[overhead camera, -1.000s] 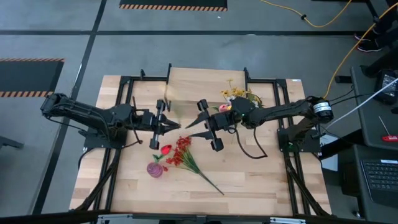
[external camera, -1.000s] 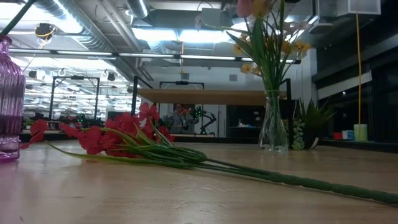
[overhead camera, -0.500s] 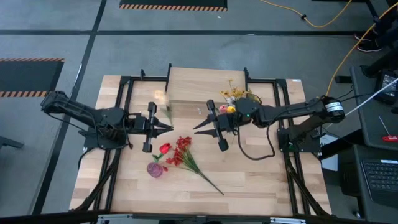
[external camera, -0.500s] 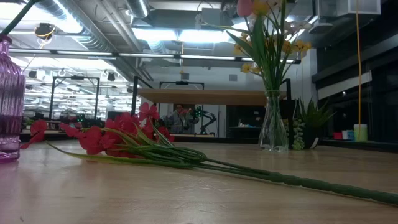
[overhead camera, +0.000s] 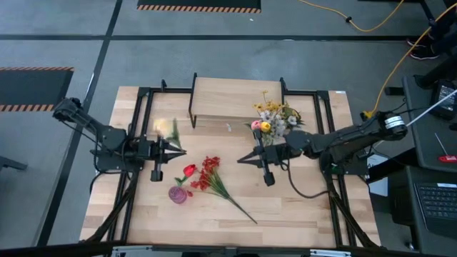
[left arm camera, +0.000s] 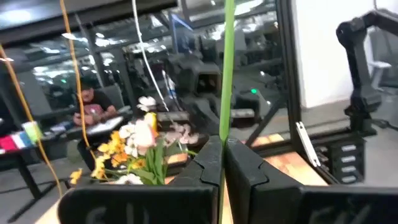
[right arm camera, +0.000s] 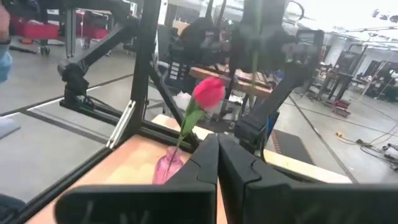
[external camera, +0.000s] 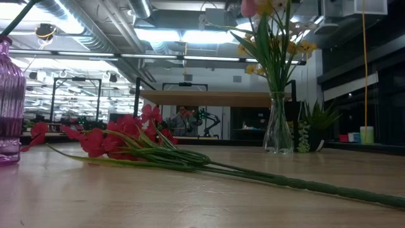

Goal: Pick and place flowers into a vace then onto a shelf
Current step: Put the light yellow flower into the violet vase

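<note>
Left gripper (left arm camera: 221,155) is clamped on a green stem (left arm camera: 226,68) left of the shelf (overhead camera: 235,96) — a thin stalk could slip or swing. Right gripper (overhead camera: 251,158) is closed, empty.

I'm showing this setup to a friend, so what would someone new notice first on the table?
Probably the red berry spray lying loose mid-table, its long stalk trailing toward the front edge. Next, the clear vase of yellow and pink flowers by the shelf, and the small purple vase with a red tulip. The left hand pinches a green stem.
</note>
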Robot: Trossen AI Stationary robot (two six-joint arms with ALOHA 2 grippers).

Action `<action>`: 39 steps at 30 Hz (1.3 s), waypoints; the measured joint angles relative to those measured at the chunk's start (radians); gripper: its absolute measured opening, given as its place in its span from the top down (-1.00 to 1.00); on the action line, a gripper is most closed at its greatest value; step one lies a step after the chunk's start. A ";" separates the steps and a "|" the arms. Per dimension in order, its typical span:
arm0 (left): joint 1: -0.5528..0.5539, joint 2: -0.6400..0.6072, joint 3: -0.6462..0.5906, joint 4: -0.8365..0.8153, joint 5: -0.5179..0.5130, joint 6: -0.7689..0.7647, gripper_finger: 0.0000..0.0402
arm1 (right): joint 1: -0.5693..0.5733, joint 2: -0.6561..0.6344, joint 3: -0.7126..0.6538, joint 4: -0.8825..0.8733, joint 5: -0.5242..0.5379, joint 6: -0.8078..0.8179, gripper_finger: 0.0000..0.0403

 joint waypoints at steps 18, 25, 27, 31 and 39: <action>-0.200 -0.349 -0.308 0.064 -0.105 -0.033 0.99 | 0.017 -0.061 -0.150 0.126 0.150 -0.038 0.98; -0.273 -0.453 -0.391 0.026 -0.068 -0.092 0.99 | 0.017 -0.051 -0.150 0.121 0.149 0.030 0.98; -0.283 -0.455 -0.412 0.035 -0.068 -0.119 0.99 | 0.023 -0.038 -0.150 0.115 0.149 0.042 0.98; -0.296 -0.449 -0.423 0.021 -0.026 -0.161 0.99 | 0.037 -0.027 -0.150 0.109 0.150 0.029 0.98; -0.315 -0.388 -0.423 0.039 0.119 -0.185 0.99 | 0.116 -0.006 -0.149 0.071 0.316 0.104 0.98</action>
